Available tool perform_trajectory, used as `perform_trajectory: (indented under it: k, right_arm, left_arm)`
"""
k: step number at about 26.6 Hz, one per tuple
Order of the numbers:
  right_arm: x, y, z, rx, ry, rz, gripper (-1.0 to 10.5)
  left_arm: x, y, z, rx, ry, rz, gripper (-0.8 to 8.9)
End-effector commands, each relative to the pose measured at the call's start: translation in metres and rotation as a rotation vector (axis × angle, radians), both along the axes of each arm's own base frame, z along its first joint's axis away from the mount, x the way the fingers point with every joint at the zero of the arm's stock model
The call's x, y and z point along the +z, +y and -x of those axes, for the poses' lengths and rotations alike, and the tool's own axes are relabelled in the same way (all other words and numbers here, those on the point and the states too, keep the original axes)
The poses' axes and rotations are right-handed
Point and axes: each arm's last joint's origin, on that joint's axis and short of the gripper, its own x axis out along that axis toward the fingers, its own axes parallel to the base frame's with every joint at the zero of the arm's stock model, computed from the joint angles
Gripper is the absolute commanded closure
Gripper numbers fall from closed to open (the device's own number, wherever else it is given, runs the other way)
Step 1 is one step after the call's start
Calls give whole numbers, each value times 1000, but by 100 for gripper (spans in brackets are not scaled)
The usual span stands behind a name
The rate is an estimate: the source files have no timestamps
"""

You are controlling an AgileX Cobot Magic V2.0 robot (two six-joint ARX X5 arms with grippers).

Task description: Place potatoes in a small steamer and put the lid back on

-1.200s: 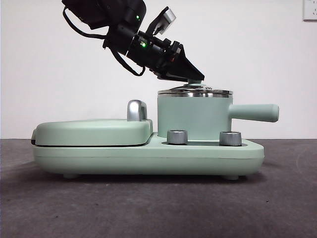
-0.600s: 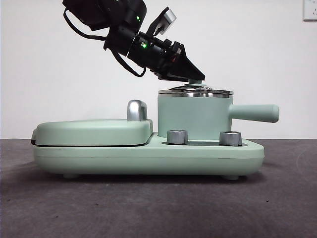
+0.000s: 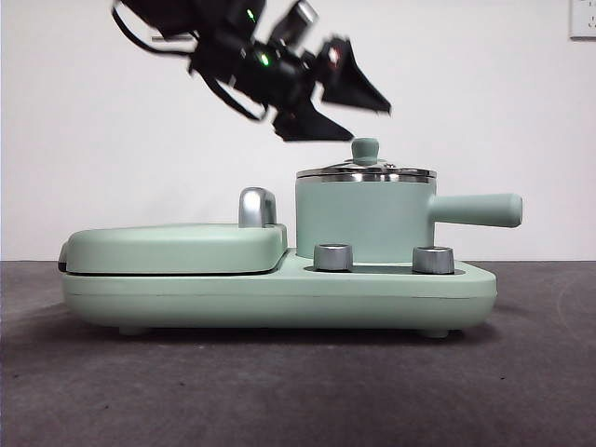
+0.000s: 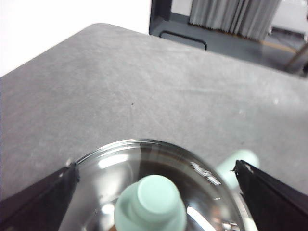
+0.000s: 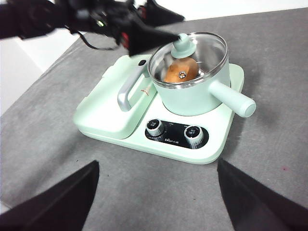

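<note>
The small steamer (image 3: 363, 219) stands on the right half of the mint-green base, its side handle (image 3: 477, 210) pointing right. The lid (image 3: 366, 173) sits on its rim with the knob (image 3: 364, 148) free. My left gripper (image 3: 371, 124) is open and empty, just above and left of the knob; in the left wrist view (image 4: 155, 166) its jaws stand wide on either side of the knob (image 4: 153, 204). The potato (image 5: 182, 71) shows through the lid (image 5: 204, 48) inside the steamer (image 5: 190, 94). My right gripper (image 5: 156, 163) is open, high and in front of the appliance.
The flat griddle section (image 3: 172, 247) with its chrome handle (image 3: 256, 207) takes the base's left half. Two steel dials (image 3: 333, 257) sit on the front of the base (image 3: 279, 298). Grey table lies all around.
My left gripper was shut on the lid's knob. It has let go, opened and risen up and slightly left. The lid stays on the steamer.
</note>
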Motion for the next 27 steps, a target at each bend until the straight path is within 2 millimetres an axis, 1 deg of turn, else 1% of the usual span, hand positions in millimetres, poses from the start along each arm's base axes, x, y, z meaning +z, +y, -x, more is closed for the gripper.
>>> perform_trajectory:
  k: [1,3,5,6,8,11,15,17,20,22,25,27]
  right_arm:
    - [3,0,0,1,-8,-14,559]
    - [3,0,0,5,-8,-15,559]
    - [3,1,0,15,-5,-19,559]
    - [3,1,1,26,-4,-23,559]
    - [3,2,1,54,2,-31,559]
    - [3,2,1,73,5,-37,559]
    - [3,2,1,87,6,-40,559]
    - [3,3,1,91,6,-41,559]
    - [3,3,1,92,6,-41,559]
    - [3,3,2,108,9,-47,559]
    - [3,3,2,117,12,-50,559]
    - [3,4,2,141,16,-58,559]
  left_arm:
    - [53,10,20,23,52,49,285]
    - [71,22,37,33,135,8,315]
    - [87,36,62,37,241,-57,388]
    - [92,41,72,34,279,-87,415]
    - [102,56,100,10,342,-167,443]
    - [115,73,136,-22,409,-242,443]
    - [136,92,182,-41,466,-280,445]
    - [147,102,207,-59,464,-286,446]
    - [163,117,237,-64,390,-249,445]
    - [170,128,257,-66,349,-227,445]
    - [172,143,285,-65,310,-200,445]
    - [168,151,298,-49,309,-175,445]
